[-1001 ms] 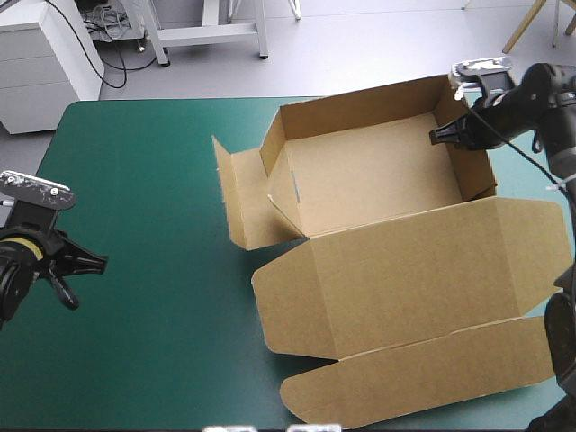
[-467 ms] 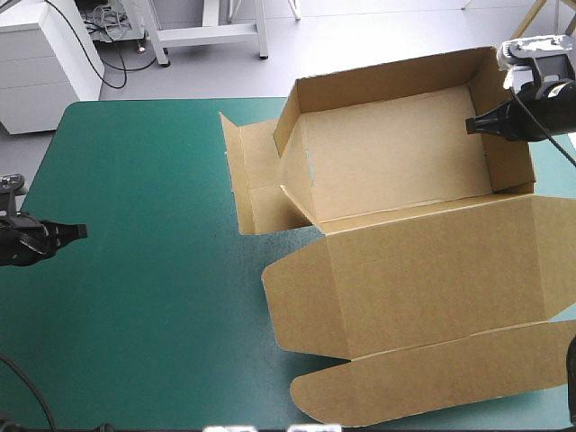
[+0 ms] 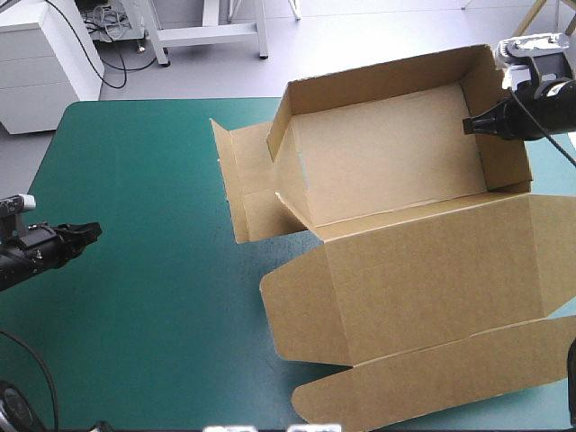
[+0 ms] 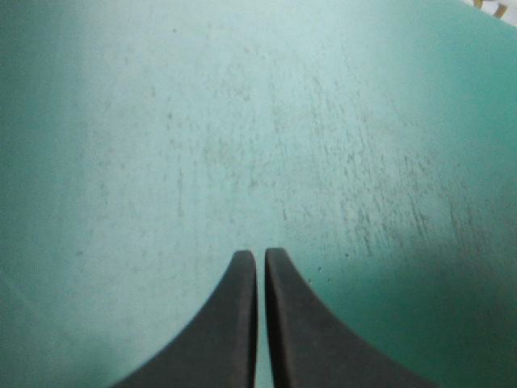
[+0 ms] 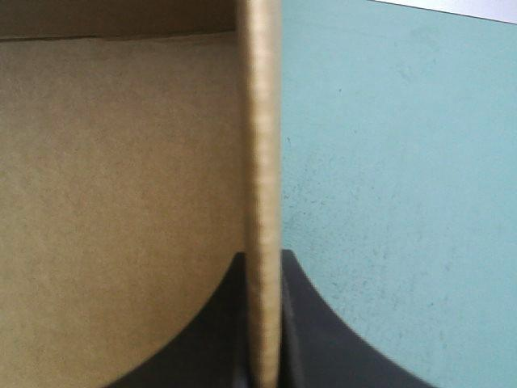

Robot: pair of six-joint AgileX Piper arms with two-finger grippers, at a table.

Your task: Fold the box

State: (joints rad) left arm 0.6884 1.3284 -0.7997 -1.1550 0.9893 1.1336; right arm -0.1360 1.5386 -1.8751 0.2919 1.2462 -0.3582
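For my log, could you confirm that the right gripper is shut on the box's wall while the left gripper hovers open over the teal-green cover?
Not quite: the left gripper is shut, not open; the left wrist view shows its fingers meeting over the teal-green cover. The right gripper is indeed shut on the box wall.

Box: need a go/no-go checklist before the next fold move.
1. Right gripper grip: shut on the box's right wall, board edge between the fingers. Ok.
2. Left gripper free: shut, empty, over bare teal-green cover, apart from the box. Ok.
3. Left end flap tucked: it is spread outside the tray. Not ok.
4. Lid out of the way: flat, on the near side. Ok.
5. Box fully on the table: its right end runs out of the high view. Cannot tell.
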